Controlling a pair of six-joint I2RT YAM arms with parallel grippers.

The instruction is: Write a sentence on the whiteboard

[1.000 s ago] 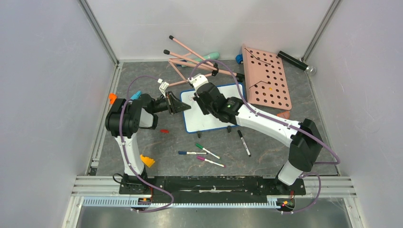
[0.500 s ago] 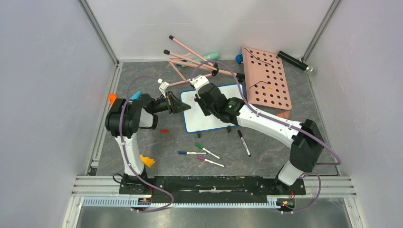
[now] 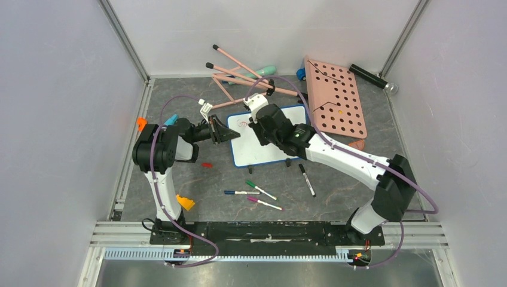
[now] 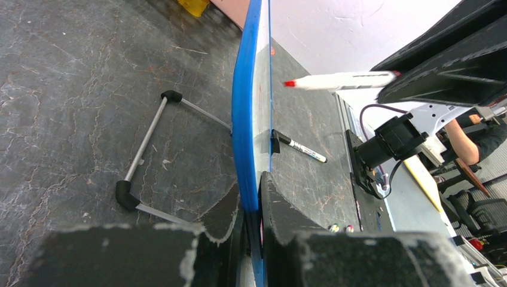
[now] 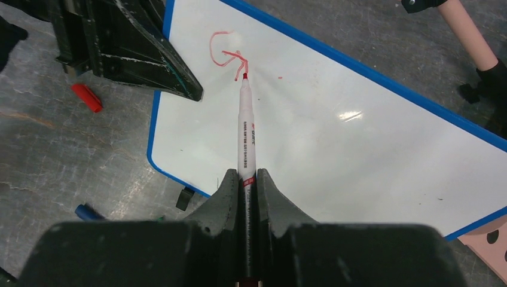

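Observation:
The whiteboard (image 3: 257, 152), white with a blue rim, lies mid-table. It also shows in the right wrist view (image 5: 335, 137) and edge-on in the left wrist view (image 4: 246, 107). My left gripper (image 3: 232, 133) is shut on its left edge (image 4: 251, 203). My right gripper (image 3: 256, 121) is shut on a red marker (image 5: 246, 137) over the board's far left corner. The marker's tip (image 5: 245, 76) sits at a red stroke (image 5: 222, 55), the first letter of the sentence. The marker also shows in the left wrist view (image 4: 341, 80).
A pink pegboard (image 3: 335, 98) lies to the right of the board, pink rods (image 3: 239, 75) behind it. A red cap (image 3: 206, 165) lies to the left. Loose markers (image 3: 257, 194) and a black marker (image 3: 307, 179) lie in front. An orange wedge (image 3: 185, 202) lies near left.
My right gripper has moved up and right along the board's far edge, uncovering a red stroke near the far left corner. The left gripper has not moved.

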